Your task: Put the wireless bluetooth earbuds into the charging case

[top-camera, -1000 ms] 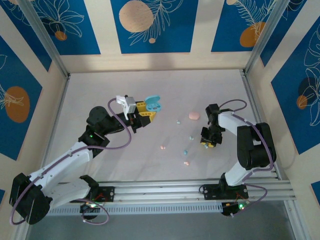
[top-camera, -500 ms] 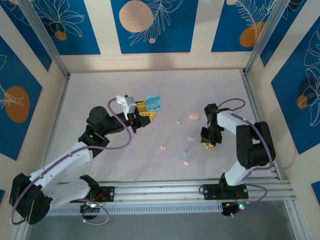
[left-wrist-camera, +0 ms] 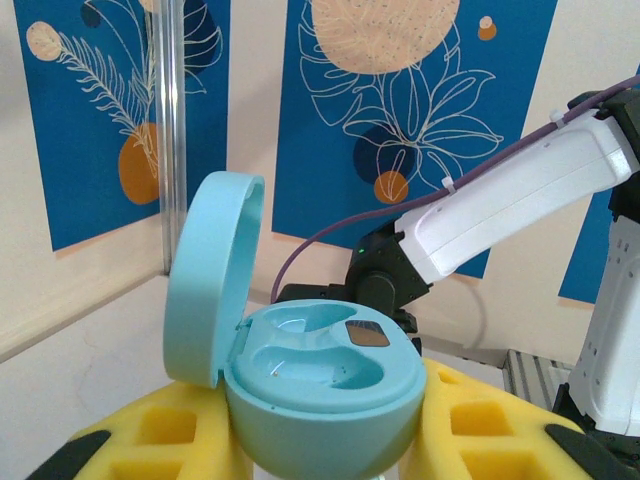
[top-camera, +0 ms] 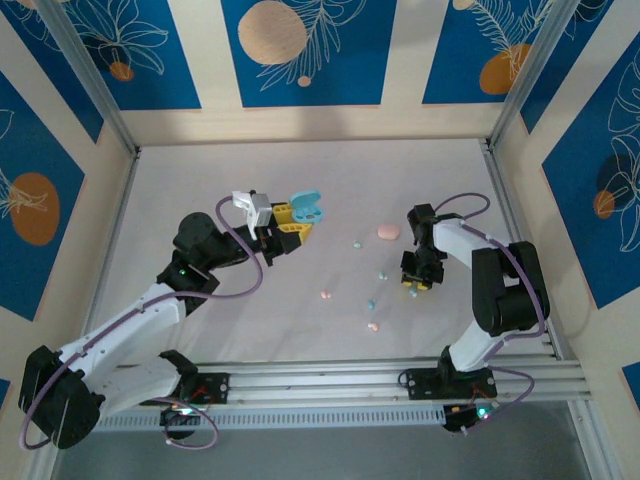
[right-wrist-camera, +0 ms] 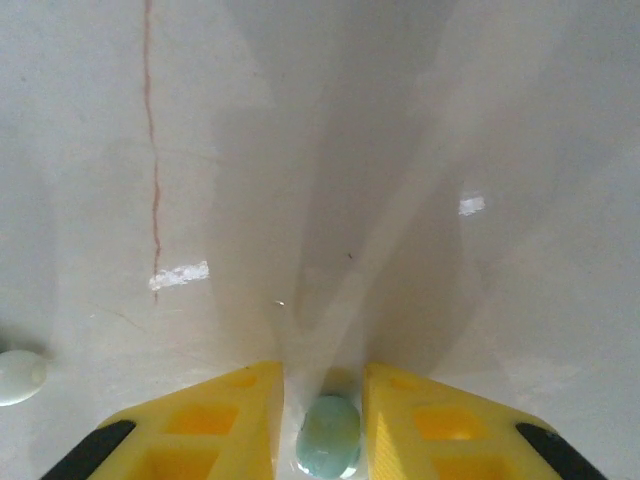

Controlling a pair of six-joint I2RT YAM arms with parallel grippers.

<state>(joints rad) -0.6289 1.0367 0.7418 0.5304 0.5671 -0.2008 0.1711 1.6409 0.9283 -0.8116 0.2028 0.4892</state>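
Near edge of the table (top-camera: 200, 340): both arm bases are bolted here. First item out from that edge is a pink earbud (top-camera: 373, 327), right of centre. Just beyond it lies a light blue earbud (top-camera: 371, 303). A second pink earbud (top-camera: 325, 295) lies to the left of that one, apart from it. The right gripper (top-camera: 415, 284) sits about midway between the near and far edges, toward the right edge, pointing down and low over the surface. In the right wrist view the right gripper (right-wrist-camera: 325, 420) has its jaws drawn nearly together, with a teal earbud (right-wrist-camera: 329, 437) sitting between the yellow fingers (right-wrist-camera: 210, 425). The pads are close on either side, but whether they actually press the bud cannot be told. A loose teal earbud (top-camera: 381, 275) lies just left of that gripper on the table. Farther back is a pale earbud (top-camera: 355, 243), then a closed pink case (top-camera: 388, 231). Left of centre, farthest from the near edge, the left gripper (top-camera: 290, 224) pinches a light blue charging case (top-camera: 306, 208). In the left wrist view the charging case (left-wrist-camera: 320, 400) sits between the yellow pads, lid (left-wrist-camera: 205, 280) swung up and open on the left. Both wells are empty.
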